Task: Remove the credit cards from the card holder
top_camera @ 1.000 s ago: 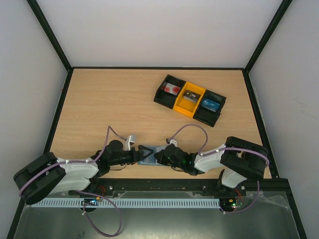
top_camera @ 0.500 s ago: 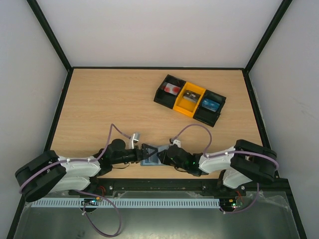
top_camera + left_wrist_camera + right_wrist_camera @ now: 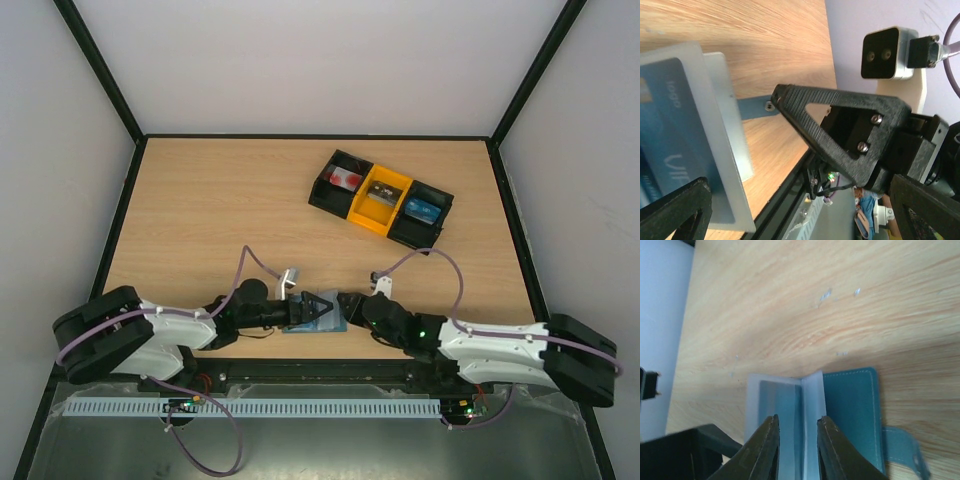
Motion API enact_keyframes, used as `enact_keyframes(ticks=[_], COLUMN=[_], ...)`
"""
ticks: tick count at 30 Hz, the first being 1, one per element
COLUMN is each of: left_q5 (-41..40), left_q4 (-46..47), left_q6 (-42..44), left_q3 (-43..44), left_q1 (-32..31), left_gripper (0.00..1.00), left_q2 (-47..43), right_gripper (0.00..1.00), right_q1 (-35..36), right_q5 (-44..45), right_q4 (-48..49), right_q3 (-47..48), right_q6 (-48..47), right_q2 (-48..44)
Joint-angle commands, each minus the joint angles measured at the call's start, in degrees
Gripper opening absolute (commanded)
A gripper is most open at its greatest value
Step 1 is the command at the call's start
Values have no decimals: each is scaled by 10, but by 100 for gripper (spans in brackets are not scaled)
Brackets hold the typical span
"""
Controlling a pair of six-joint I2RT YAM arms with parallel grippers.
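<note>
Since earlier: both arms slid rightward along the desk's (image 3: 220, 200) near edge.
Left fingers (image 3: 675, 210): wide open.
Right fingers (image 3: 765, 450): narrowly parted astride a card holder (image 3: 850, 400) leaf.
Hazard: the unpinned holder may drag, leaving the blue card (image 3: 675, 130) pocketed.

In the right wrist shot the card holder (image 3: 852, 405) loses its near end behind the jaws of the right gripper (image 3: 797, 422), and its tab (image 3: 900, 447) runs off the frame. From above, we see both arms covering most of it. The blue card (image 3: 675, 130) is cropped and its print is blurry. The cards (image 3: 347, 179) in the tray (image 3: 325, 198) are too tiny for us to read.
</note>
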Motion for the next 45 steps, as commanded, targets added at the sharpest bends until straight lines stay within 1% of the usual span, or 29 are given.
enact_keyframes(ticks=[1,5,8,12,17,20,24,28,38,45], left_q5=[-16,-27,-40,-60,-105,-117,-116,-104,-79,-66], left_q4=[32,31,2,-42,-125,-138,-133,-111,-82,-60], left_q6=[11,14,26,41,55,55,43,38,37,35], left_q3=[21,12,11,10,11,1,-12,-17,-6,-3], left_q1=[-20,-21,-21,-21,-20,-17,-4,5,12,13], left_gripper=[98,97,97,96,90,85,81,74,68,64], left_q2=[17,18,5,-19,-50,-61,-55,-42,0,27], right_gripper=[22,23,23,23,21,17,14,13,12,12], right_q1=[4,4,4,4,4,4,4,4,4,4], right_q5=[70,74,65,52,17,-7,-32,-49,-47,-45], right_q4=[-82,-107,-109,-106,-77,-59,-26,-7,-16,-19], right_q3=[-21,-21,-18,-10,3,13,22,33,47,33], right_q6=[14,12,6,1,-16,-25,-31,-38,-43,-32], right_q2=[-80,-132,-139,-126,-86,-57,-13,31,96,114])
